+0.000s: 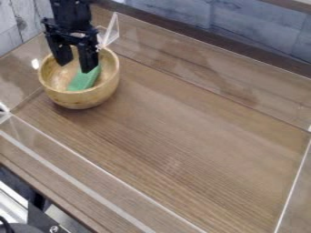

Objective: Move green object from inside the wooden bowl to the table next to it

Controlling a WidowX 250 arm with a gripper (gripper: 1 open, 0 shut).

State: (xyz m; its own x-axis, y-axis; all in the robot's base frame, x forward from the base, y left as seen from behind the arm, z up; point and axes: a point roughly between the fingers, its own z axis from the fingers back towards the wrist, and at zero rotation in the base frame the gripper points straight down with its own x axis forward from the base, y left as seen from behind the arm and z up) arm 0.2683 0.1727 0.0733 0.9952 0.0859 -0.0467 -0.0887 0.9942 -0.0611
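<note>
The wooden bowl (75, 92) stands at the back left of the dark wood-grain table (183, 127). Inside it lies the green object (84, 80), a small bright green bar, partly covered by my black gripper (75, 60). The gripper hangs directly over the bowl with its two fingers spread open, one finger (58, 56) on the left and the other to the right, their tips at about rim height. Nothing is held between them.
Clear plastic walls (73, 173) border the table on all sides. A wall panel rises just behind the bowl at the back left (112, 27). Bare wood surface stretches to the right and front of the bowl.
</note>
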